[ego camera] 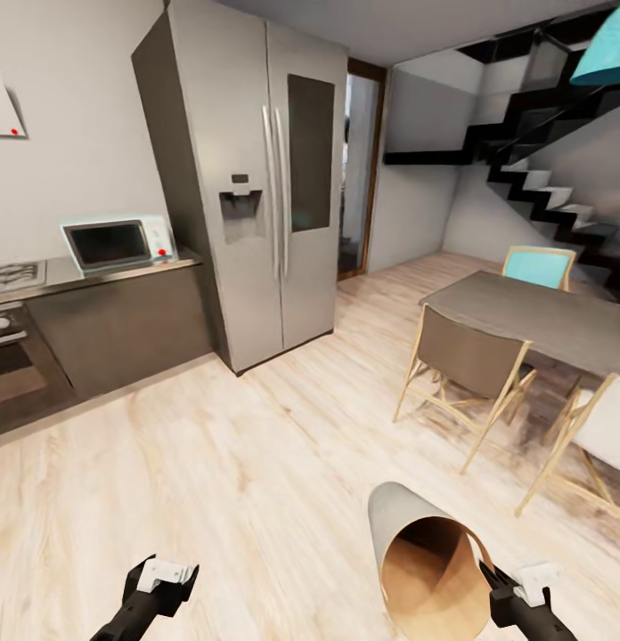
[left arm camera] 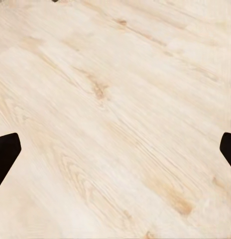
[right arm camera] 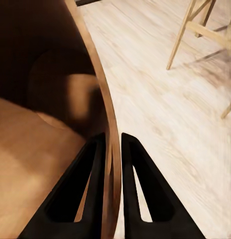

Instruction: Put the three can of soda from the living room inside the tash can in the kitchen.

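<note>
With its fingers pinched on the rim, the right gripper [right arm camera: 112, 149] holds the light grey, wood-lined round bin [ego camera: 430, 561] tilted above the kitchen's pale wood floor [ego camera: 239, 463], the left gripper [ego camera: 163, 583] spread wide and empty; likely bin-carrying, which next needs upright placement.
</note>
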Motion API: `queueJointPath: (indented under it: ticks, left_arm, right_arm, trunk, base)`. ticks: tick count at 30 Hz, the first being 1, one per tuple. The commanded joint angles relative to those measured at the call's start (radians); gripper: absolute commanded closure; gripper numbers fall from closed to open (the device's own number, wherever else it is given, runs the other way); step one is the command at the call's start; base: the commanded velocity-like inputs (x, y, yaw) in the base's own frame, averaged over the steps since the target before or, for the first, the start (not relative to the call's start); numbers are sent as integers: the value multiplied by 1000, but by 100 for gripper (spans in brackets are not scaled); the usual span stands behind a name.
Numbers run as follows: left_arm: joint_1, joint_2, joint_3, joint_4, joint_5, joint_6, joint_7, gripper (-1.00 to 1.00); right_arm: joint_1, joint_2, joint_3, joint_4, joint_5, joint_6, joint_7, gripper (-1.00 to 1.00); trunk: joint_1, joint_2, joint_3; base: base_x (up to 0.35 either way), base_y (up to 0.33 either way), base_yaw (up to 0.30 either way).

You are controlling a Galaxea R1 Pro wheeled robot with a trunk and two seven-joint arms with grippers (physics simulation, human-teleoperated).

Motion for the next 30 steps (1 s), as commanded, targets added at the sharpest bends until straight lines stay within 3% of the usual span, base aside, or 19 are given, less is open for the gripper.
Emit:
queueJointPath:
  ticks: [1, 30]
  left_arm:
    - [0, 0, 0, 0, 0, 0, 0, -100]
    - [0, 0, 0, 0, -1, 0, 0, -100]
  right_arm:
    - [0, 0, 0, -2, -13, 2, 7, 100]
    - [0, 5, -1, 0, -13, 1, 7, 100]
  trunk:
    - [0, 0, 0]
    - [0, 0, -15]
  base:
    - [0, -290, -222]
    - [0, -289, -224]
